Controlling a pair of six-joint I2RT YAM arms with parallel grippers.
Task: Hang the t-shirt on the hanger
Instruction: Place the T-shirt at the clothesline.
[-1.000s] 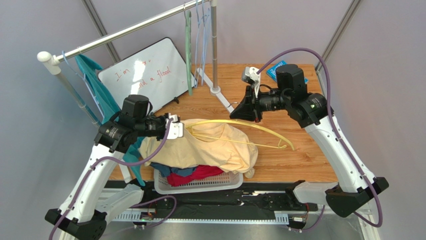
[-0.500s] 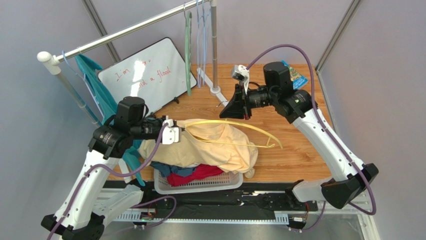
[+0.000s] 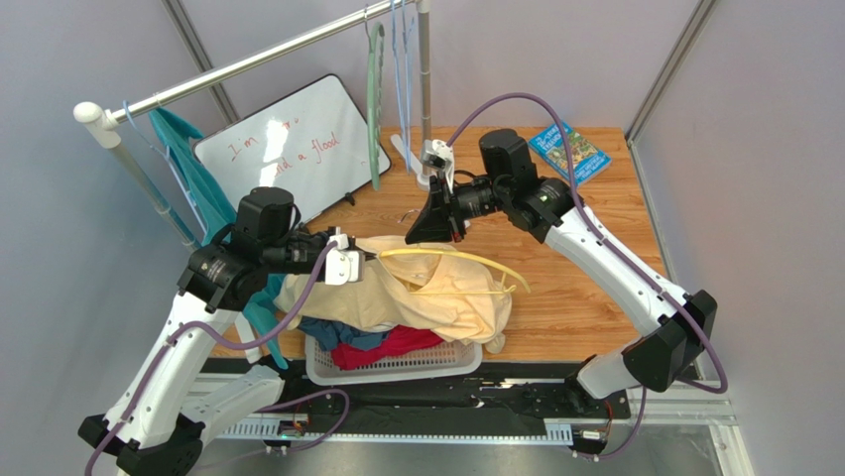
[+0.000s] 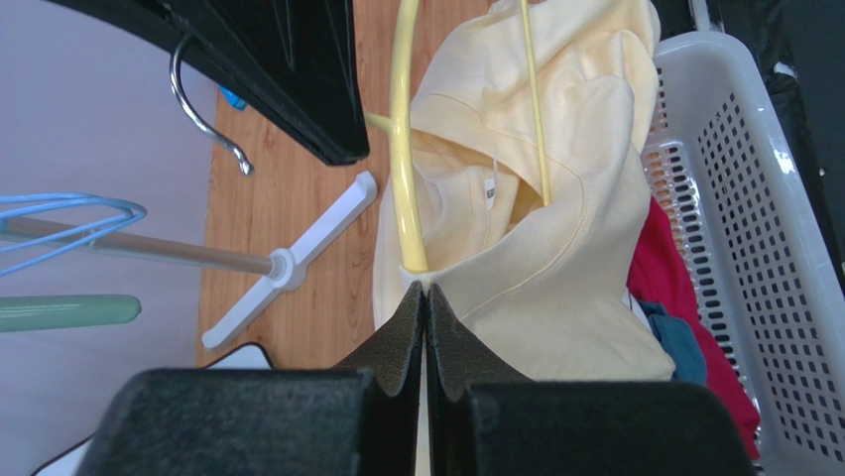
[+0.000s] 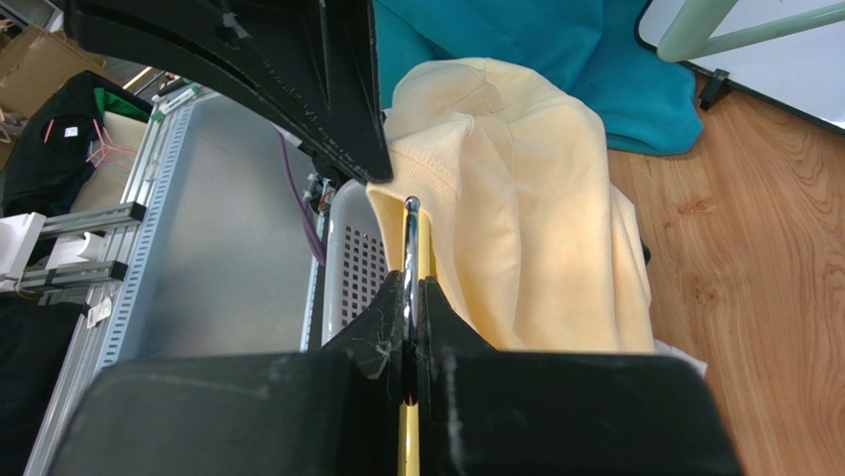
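On the left, the left gripper (image 3: 349, 264) pinches the t-shirt (image 3: 407, 297). Only its wrist view shows the fingers (image 4: 407, 327) pressed together on a fabric edge just where one yellow arm of the hanger (image 4: 402, 149) ends. That view also shows the small white neck label (image 4: 489, 193) inside the ribbed neck.

The cream-yellow shirt lies heaped over the white basket (image 3: 397, 365), which holds red clothing (image 3: 397, 344). The hanger lies across the top of the shirt, its right tip out over the table.

The right gripper (image 3: 436, 223) is clamped on the hanger's neck. The right wrist view shows the silver hook stem (image 5: 410, 233) between its closed fingers.

Behind stand a teal garment (image 3: 193, 178), a whiteboard (image 3: 288, 149), a pale green hanger (image 3: 374, 99), light blue hangers (image 3: 402, 59) and, far right, a book (image 3: 567, 151).
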